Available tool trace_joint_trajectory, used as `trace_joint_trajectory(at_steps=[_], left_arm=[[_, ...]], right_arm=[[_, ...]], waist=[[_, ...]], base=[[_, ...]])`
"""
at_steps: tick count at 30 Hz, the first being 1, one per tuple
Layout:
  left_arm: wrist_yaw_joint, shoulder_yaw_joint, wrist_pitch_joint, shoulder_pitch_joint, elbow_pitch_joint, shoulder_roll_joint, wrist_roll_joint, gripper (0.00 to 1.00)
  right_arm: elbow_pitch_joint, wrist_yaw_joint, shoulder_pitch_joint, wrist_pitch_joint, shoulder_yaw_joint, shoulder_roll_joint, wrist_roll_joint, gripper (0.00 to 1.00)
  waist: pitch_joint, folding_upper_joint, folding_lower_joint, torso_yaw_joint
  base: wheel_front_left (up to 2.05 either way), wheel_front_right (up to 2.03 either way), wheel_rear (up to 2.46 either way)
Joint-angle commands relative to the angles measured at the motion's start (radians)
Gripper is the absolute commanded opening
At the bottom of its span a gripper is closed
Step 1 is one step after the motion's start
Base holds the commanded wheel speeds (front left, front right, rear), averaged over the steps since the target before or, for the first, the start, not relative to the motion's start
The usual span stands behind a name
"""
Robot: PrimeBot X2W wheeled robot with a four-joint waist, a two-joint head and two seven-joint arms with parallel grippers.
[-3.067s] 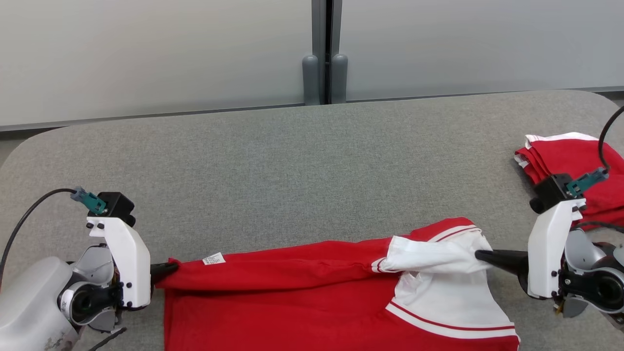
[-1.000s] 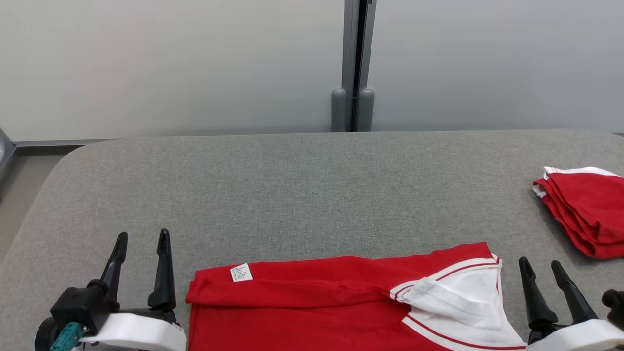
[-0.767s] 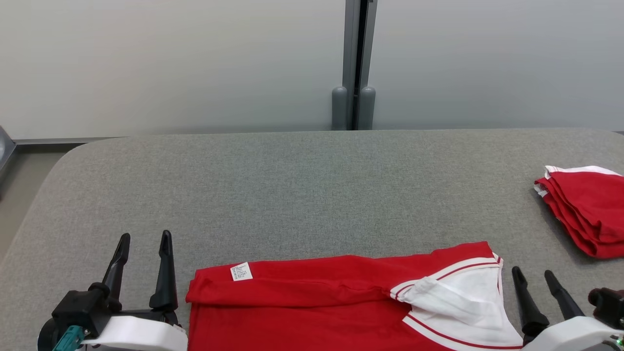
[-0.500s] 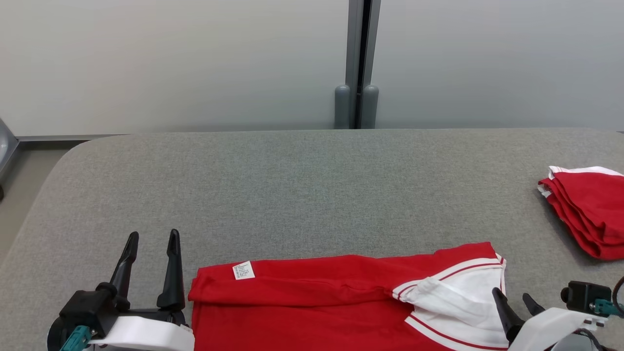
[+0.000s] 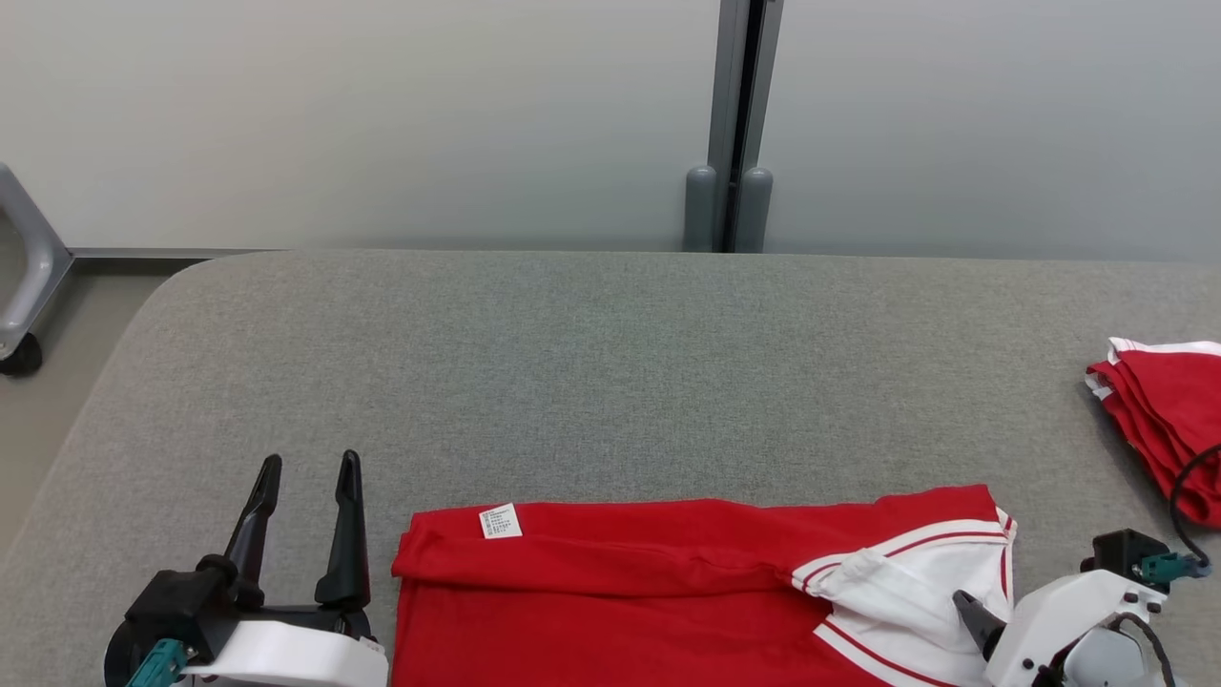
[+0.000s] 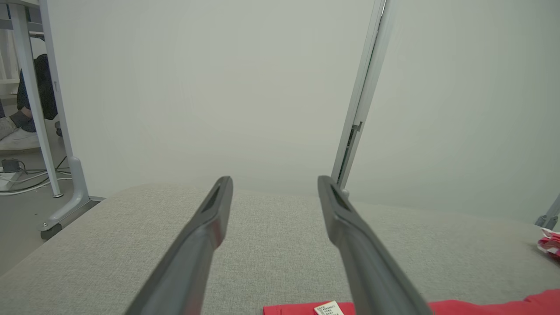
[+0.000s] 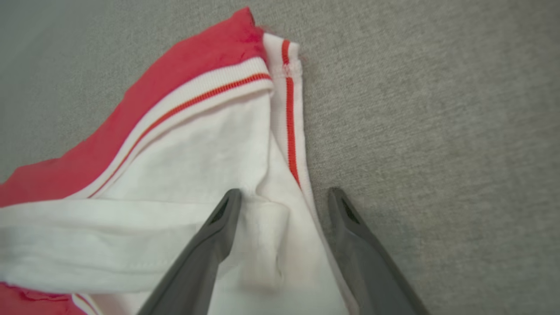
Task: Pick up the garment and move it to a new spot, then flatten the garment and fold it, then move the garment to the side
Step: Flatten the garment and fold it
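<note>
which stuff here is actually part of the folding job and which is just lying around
In the job:
red garment with white striped trim
open left fingers
open right fingers, over its white part
grey fabric-covered table

Lying about:
folded red-and-white clothes pile at the table's right
grey wheeled frame leg on the floor

White wrist housings (image 5: pixel 286 658), long dark fingers (image 5: pixel 346 534), teal cable plugs (image 5: pixel 157 663)

You're getting bright, soft, even light.
A faint shadow is falling on the table (image 7: pixel 437 131) beside the fingers (image 7: pixel 365 249) of the right gripper (image 7: pixel 283 194), and the shirt (image 7: pixel 188 183) is blurring closest to that camera.
</note>
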Motion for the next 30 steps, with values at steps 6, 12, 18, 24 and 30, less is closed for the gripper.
trace_joint_trajectory(at_steps=[6,12,18,24,30], left_arm=[[-0.015,0.014,-0.004,0.001,0.015,-0.013,0.015,1.0],[-0.026,0.026,-0.004,0.001,0.023,-0.022,0.024,1.0],[-0.034,0.035,-0.004,0.004,0.028,-0.032,0.03,1.0],[-0.04,0.051,-0.004,0.011,0.024,-0.036,0.039,1.0],[-0.046,0.062,-0.004,0.017,0.03,-0.049,0.047,1.0]], right_arm=[[-0.001,0.008,0.024,0.028,0.04,0.049,0.026,0.42],[-0.039,0.005,0.01,-0.015,0.029,0.036,0.014,0.0],[-0.098,0.005,0.005,-0.063,0.0,-0.001,0.017,0.0],[-0.144,0.004,0.012,-0.089,-0.06,-0.068,0.006,0.0],[-0.178,0.005,0.021,-0.129,-0.121,-0.105,-0.035,0.0]], waist=[[0.003,-0.0001,0.0,0.007],[0.006,-0.0001,0.0,-0.001],[0.008,-0.0001,0.0,-0.029],[0.008,-0.0001,0.0,-0.058],[0.002,-0.0001,0.0,-0.074]], base=[[0.0,0.0,0.0],[0.0,0.0,0.0],[0.0,0.0,0.0],[0.0,0.0,0.0],[0.0,0.0,0.0]])
